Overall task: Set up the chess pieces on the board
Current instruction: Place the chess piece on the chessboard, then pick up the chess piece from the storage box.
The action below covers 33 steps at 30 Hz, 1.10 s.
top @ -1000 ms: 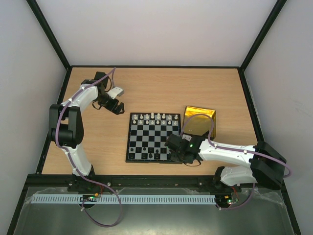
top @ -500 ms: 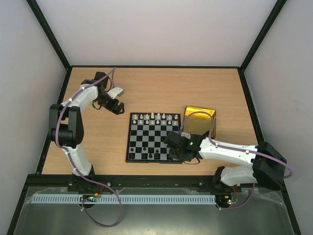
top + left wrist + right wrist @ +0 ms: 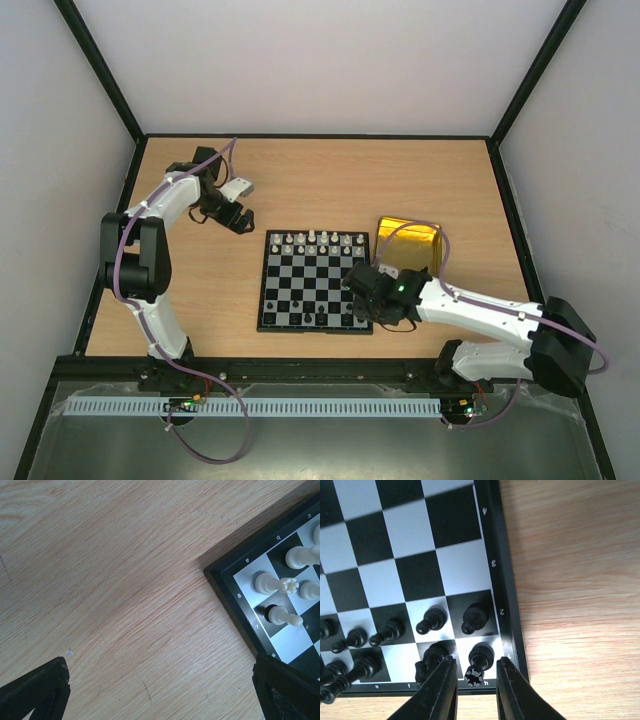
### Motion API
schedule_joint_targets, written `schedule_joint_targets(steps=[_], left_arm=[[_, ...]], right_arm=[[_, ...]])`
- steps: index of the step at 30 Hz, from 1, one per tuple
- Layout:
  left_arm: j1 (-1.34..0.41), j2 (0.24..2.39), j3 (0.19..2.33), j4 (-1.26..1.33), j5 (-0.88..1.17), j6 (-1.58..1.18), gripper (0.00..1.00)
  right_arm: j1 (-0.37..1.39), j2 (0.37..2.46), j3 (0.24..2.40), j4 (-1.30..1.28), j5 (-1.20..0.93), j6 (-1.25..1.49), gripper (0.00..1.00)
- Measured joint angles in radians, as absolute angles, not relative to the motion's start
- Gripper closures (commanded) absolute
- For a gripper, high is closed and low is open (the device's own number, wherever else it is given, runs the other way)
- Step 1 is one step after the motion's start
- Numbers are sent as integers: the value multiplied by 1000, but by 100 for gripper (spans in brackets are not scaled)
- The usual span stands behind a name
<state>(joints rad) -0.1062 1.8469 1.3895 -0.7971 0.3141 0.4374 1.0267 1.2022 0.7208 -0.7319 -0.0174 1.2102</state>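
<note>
Right wrist: black rook sits between parted fingers on corner square

Black rook [image 3: 481, 654] stands upright on the board's [image 3: 497, 580] corner square, lower middle of frame, next to the rim. Right gripper [image 3: 476, 664] straddles it: fingers apart, one each side, thin gap both sides, no clamp as far as I can see. Rook's long axis points up at the lens. More black pieces [image 3: 432, 620] fill the two rows to its left. Top view: board at table [image 3: 300, 180] centre, gold tray [image 3: 410, 245] just right of it. Left gripper [image 3: 159, 665] hangs open and empty over bare wood, off the board's upper-left corner beside the white pieces [image 3: 280, 585]. Right arm is nearer. Likely next move: straight up and clear.
</note>
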Motion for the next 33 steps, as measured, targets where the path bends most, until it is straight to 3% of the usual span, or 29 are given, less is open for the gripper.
schedule_joint_targets(steps=[6, 16, 25, 33], left_arm=[[-106, 1847, 1390, -797, 314, 438, 1], [-106, 1848, 1393, -798, 314, 437, 1], [-106, 1861, 1412, -799, 314, 436, 1], [-106, 1875, 1414, -799, 314, 429, 1]], right_arm=[[957, 1158, 810, -831, 18, 1177, 78], [551, 1223, 1081, -1037, 136, 968, 77], [267, 1335, 1081, -1011, 98, 786, 78], [193, 1410, 1012, -912, 14, 710, 78]])
